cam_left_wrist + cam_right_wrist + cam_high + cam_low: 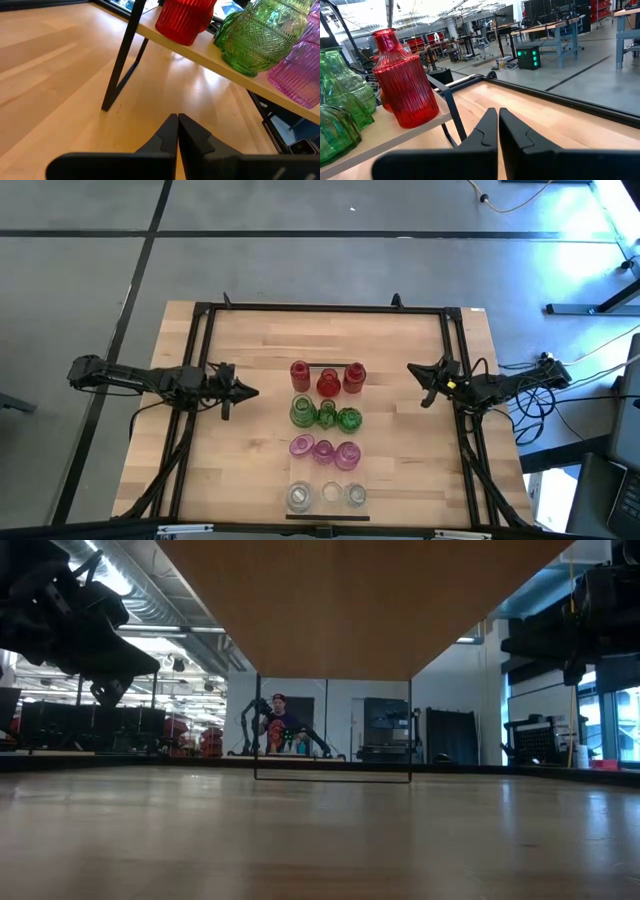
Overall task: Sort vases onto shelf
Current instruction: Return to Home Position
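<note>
The shelf (330, 473) is a pale board raised on dark legs and runs from the table's far middle to its near edge. On it stand rows of vases: red (327, 378) farthest, then green (325, 415), pink (325, 450) and clear (328, 496) nearest. My left gripper (250, 392) is shut and holds nothing. It hovers left of the shelf and points at the red vase (182, 17) and green vase (260, 35). My right gripper (415, 370), also shut on nothing, hovers right of the shelf near a red vase (402, 82).
Black frame rails (320, 308) run along the table's far, left and right sides. Bare tabletop lies between each gripper and the shelf. The shelf's dark leg (122, 65) stands on the table ahead of my left gripper. Cables (535, 405) hang off the right side.
</note>
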